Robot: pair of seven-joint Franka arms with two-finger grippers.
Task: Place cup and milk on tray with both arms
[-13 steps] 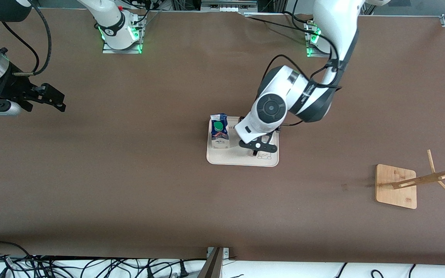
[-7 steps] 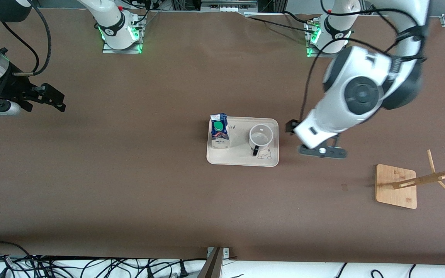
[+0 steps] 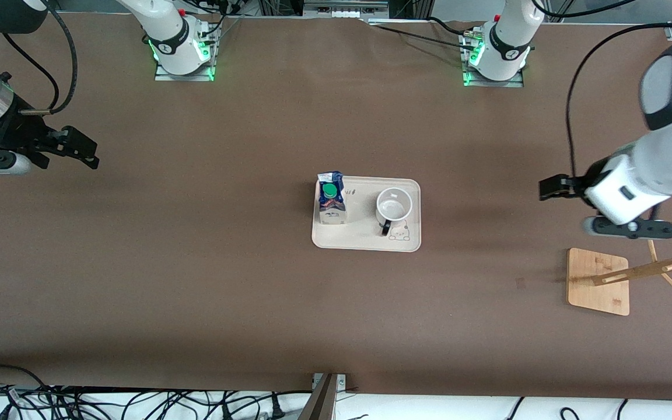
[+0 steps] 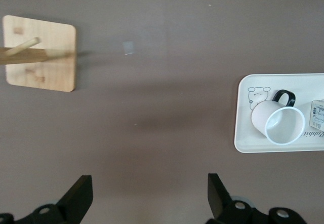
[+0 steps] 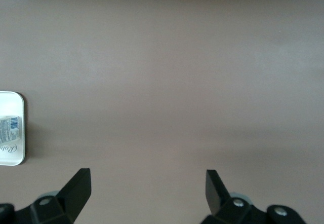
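Observation:
The cream tray [image 3: 362, 236] lies mid-table. On it the milk [image 3: 331, 204] stands upright at the end toward the right arm. The white cup [image 3: 394, 205] stands upright at the tray's other end, its black handle toward the front camera. My left gripper [image 3: 629, 228] hangs open and empty over bare table between the tray and the left arm's end, close to the wooden stand. Its wrist view shows the left gripper [image 4: 149, 188], the cup [image 4: 277, 122] and the tray [image 4: 243, 133]. My right gripper [image 3: 92, 156] waits open and empty over the right arm's end.
A wooden stand with a square base [image 3: 597, 281] and slanting pegs stands toward the left arm's end, nearer the front camera than the left gripper. Cables run along the table's near edge. The right wrist view shows a tray corner [image 5: 19, 155].
My left arm has swung off the tray toward its own end of the table, leaving the cup standing uncovered on the tray. The right arm has not moved.

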